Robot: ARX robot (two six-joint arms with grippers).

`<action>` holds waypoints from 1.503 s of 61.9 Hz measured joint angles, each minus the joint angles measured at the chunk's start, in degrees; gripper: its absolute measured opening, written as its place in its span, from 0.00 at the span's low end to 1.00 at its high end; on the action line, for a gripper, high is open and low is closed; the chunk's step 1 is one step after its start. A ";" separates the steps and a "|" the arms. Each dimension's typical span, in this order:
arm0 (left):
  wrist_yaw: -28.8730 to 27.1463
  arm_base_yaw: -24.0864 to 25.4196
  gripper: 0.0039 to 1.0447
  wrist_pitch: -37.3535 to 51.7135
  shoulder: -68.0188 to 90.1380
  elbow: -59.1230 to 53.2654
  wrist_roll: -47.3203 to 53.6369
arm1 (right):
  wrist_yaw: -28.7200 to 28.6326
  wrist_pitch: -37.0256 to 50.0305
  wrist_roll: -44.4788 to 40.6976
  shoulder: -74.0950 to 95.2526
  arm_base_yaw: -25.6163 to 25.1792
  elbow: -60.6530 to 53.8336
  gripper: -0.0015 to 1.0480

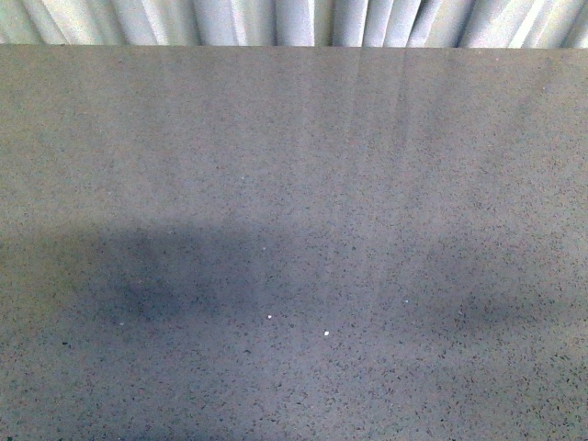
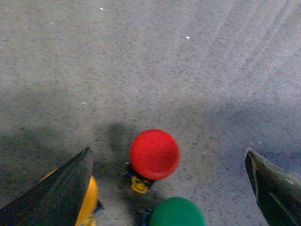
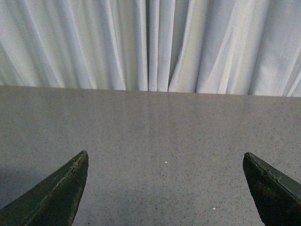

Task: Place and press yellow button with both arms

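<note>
Left wrist view: the spread, empty left tool (image 2: 167,151) centres on the round red-capped button (image 2: 154,154). The round yellow-capped button (image 2: 91,198) lies beside it. Closing here risks a wrong pick.

The table (image 1: 294,184) is grey with tiny dark dots. The curtain (image 3: 94,42) is white. I see a red button (image 2: 154,154), a green button (image 2: 177,213) and the yellow button (image 2: 91,200)

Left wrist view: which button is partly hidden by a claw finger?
The yellow button, half behind one finger; the red button and green button stand clear.
</note>
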 joint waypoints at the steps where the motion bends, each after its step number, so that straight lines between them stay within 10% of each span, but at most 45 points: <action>1: 0.13 1.03 0.91 0.26 0.66 0.35 0.33 | 0.00 0.00 -0.02 0.00 0.00 0.00 0.91; 51: 14.60 24.26 0.91 4.31 22.91 4.90 16.59 | 0.00 0.00 0.00 0.00 0.00 0.00 0.91; 93: 13.66 19.87 0.91 13.64 29.53 6.19 20.00 | 0.00 0.00 -0.02 0.00 0.00 0.00 0.91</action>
